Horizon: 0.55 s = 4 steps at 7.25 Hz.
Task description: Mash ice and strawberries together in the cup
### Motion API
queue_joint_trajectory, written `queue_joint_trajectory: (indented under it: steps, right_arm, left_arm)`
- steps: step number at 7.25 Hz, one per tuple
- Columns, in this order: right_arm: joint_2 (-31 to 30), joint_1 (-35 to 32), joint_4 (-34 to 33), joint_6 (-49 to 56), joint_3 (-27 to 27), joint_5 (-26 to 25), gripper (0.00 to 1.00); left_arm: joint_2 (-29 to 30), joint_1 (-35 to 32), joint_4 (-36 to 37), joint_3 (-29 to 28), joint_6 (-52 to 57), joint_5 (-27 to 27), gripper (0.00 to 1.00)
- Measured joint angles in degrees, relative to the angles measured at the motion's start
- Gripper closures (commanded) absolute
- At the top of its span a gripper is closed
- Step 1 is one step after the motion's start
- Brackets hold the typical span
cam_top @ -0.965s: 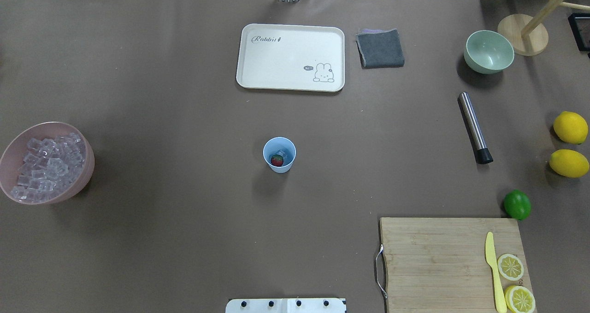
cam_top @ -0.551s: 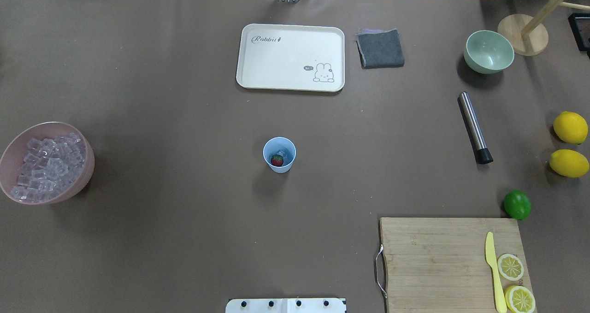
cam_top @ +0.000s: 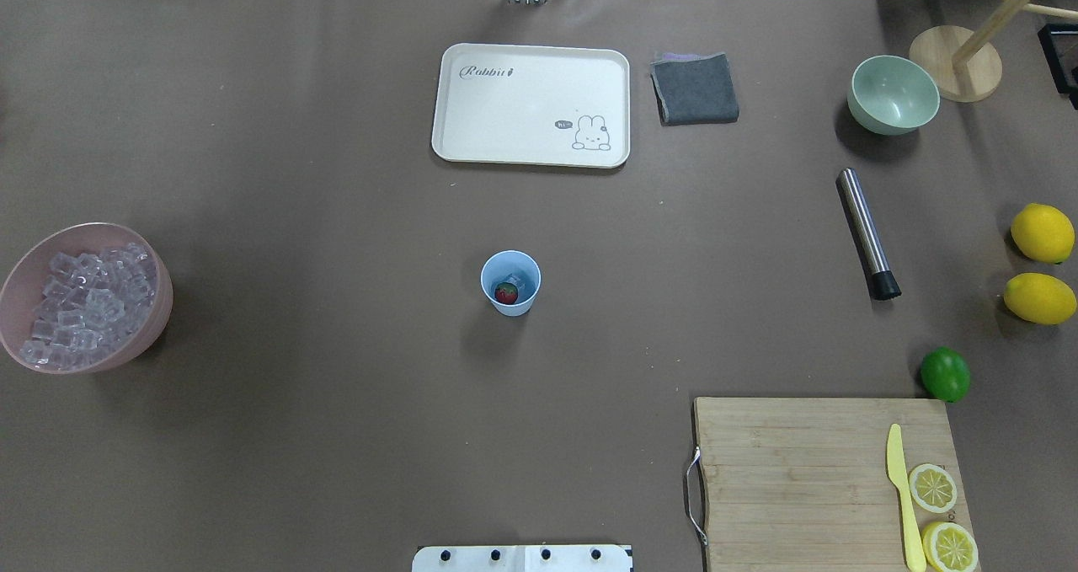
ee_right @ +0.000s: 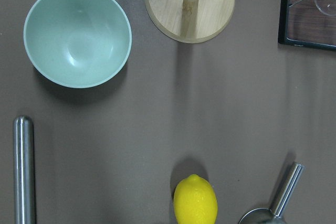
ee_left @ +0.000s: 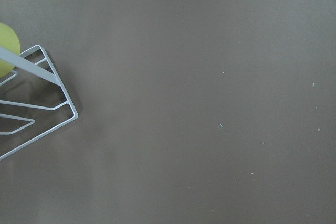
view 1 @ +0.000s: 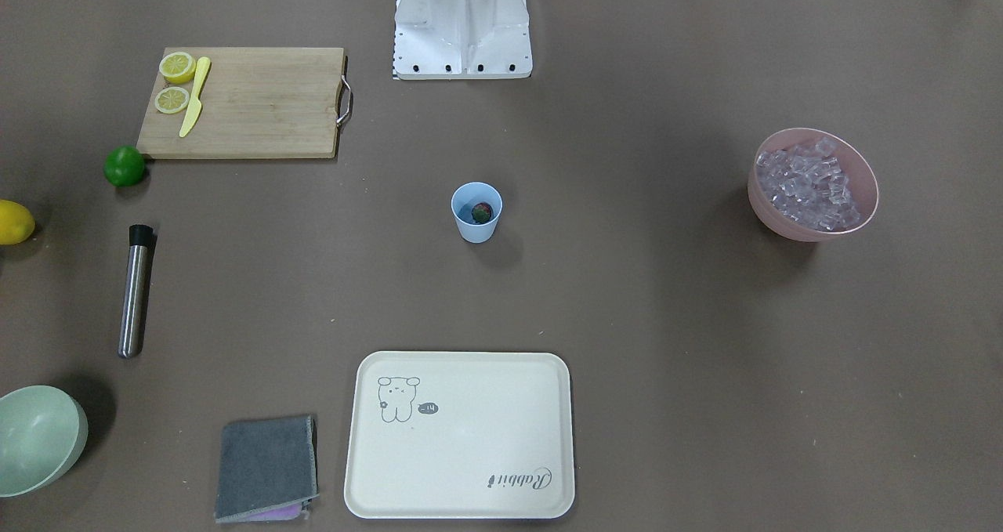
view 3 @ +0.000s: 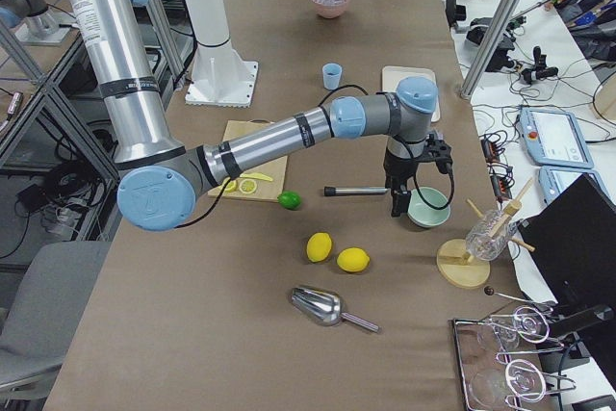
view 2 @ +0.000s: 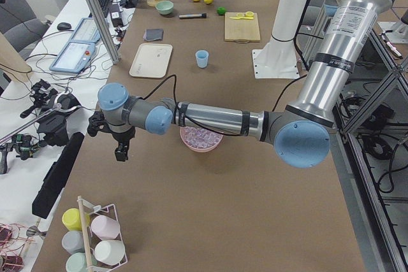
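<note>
- Table (cam_top: 295,437): flat, covered in a matte brown sheet, faintly creased.
- Cutting board (cam_top: 800,479): rectangular, pale banded bamboo, with a wire handle on one short edge. It lies near the robot on its right.
- Tray (cam_top: 530,104): cream, smooth, with rounded corners and a rabbit print. It sits at the far side, centre.
- Pink bowl (cam_top: 162,307): round and translucent, heaped with ice (cam_top: 84,302) in small clear glossy cubes. It stands far out on the robot's left.
- Steel cylinder (cam_top: 864,227): slim and polished, black cap at one end, lying flat on the robot's right.
- Left gripper (view 2: 120,150): black, pointing down over bare table beyond the pink bowl. It shows only in a side view, and it is open.
- Right gripper (view 3: 397,205): black, pointing down by the pale green bowl (view 3: 429,207). It is likewise open.
- Cup (cam_top: 515,307): light-blue plastic, tapered, upright at table centre, well apart from both grippers.
- Strawberry (cam_top: 506,293): red with a green top, at the bottom of the cup.
- Clear cube (cam_top: 520,280): beside the strawberry in the cup, seemingly ice but too small to confirm.
</note>
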<state>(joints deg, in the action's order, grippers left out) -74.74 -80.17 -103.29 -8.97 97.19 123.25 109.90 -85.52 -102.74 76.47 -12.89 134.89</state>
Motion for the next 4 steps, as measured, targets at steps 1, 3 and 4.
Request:
queue_joint_trajectory:
  steps: [1,3,4]
  right_arm:
    - [0.0,0.0,1.1,-0.5,-0.1,-0.5,0.00]
    - [-0.1,0.1,4.5,-3.1,-0.4,-2.0,0.00]
    - [-0.1,0.1,5.1,-3.5,-0.5,-2.2,0.00]
  left_arm:
    - [0.0,0.0,-1.3,-0.2,0.1,-0.1,0.02]
    - [-0.1,0.0,-2.1,-0.4,0.3,-0.1,0.03]
    - [-0.1,0.0,-2.6,-0.3,0.3,-0.1,0.02]
